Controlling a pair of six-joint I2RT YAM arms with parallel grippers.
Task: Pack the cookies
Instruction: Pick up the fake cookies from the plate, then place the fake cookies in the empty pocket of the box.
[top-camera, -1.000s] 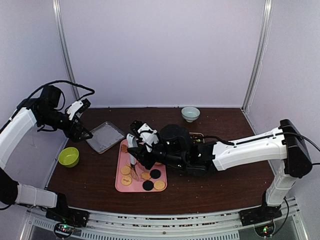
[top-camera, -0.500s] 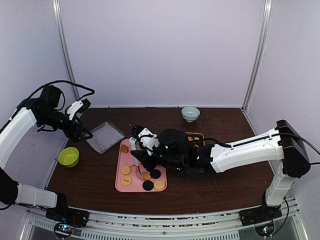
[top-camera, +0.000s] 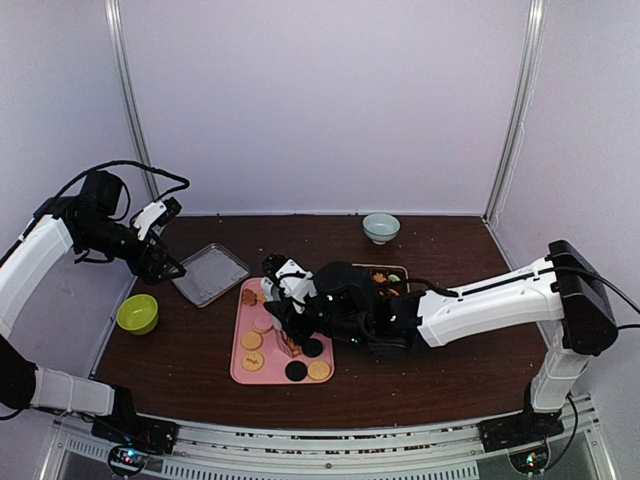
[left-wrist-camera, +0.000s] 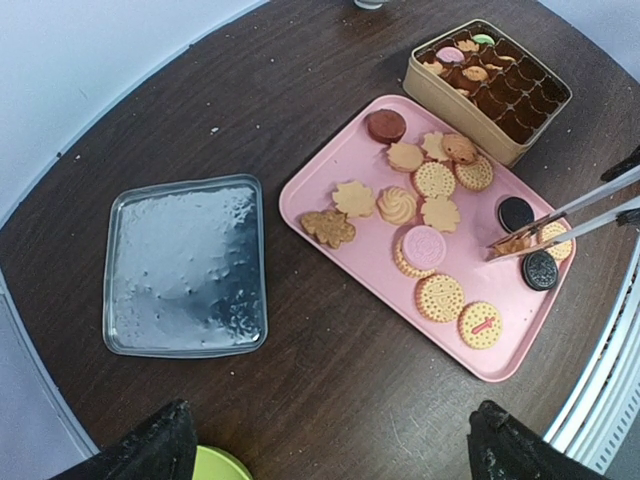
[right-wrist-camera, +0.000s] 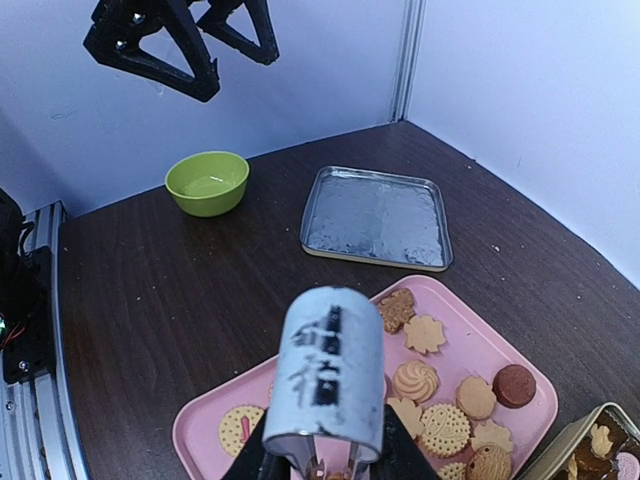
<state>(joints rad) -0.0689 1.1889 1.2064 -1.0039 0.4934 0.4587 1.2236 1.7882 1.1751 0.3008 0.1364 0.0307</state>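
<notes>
Dark bench (left-wrist-camera: 330, 60): right hand (right-wrist-camera: 325, 462), clenched on tongs (left-wrist-camera: 575, 205), should pinch the tan cookie (left-wrist-camera: 515, 243) gently, lifting level; left hand (top-camera: 172, 240) released.

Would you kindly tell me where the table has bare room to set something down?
Bare wood lies between the square silver tray and the pink rectangular tray, and along the near edge. The pink tray's cookies crowd it.
</notes>
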